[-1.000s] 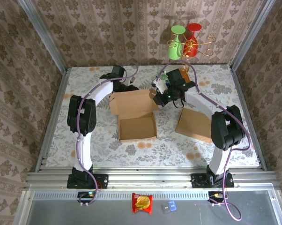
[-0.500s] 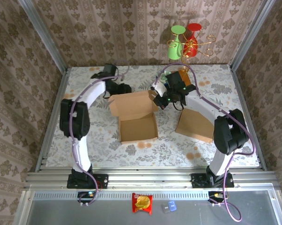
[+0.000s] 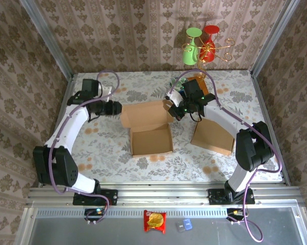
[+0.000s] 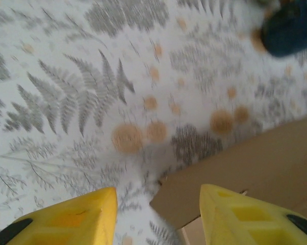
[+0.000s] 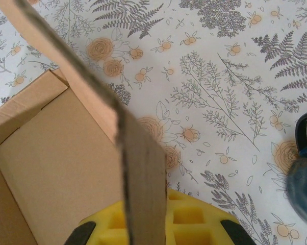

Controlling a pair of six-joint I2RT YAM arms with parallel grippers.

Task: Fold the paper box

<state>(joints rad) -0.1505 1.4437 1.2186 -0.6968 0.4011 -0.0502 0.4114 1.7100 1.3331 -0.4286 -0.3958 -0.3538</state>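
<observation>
Pinching the paper box (image 3: pixel 151 141) by its raised lid (image 3: pixel 146 115), the right gripper (image 3: pixel 174 109) grips tight. The left gripper (image 3: pixel 116 108) hangs spread, empty, beside the lid's corner.

My left arm swings out wide to the left, elbow low near the front edge, forearm running toward the far side and wrist turned inward. The left gripper (image 3: pixel 116 108) has its yellow fingers (image 4: pixel 79 217) spread well apart. My right arm bends at the right side and reaches inward. From the wrist camera, the right gripper (image 3: pixel 174 109) appears pinched onto a flap of the paper box (image 3: pixel 151 143), with the pads (image 5: pixel 192 222) close on either side.
</observation>
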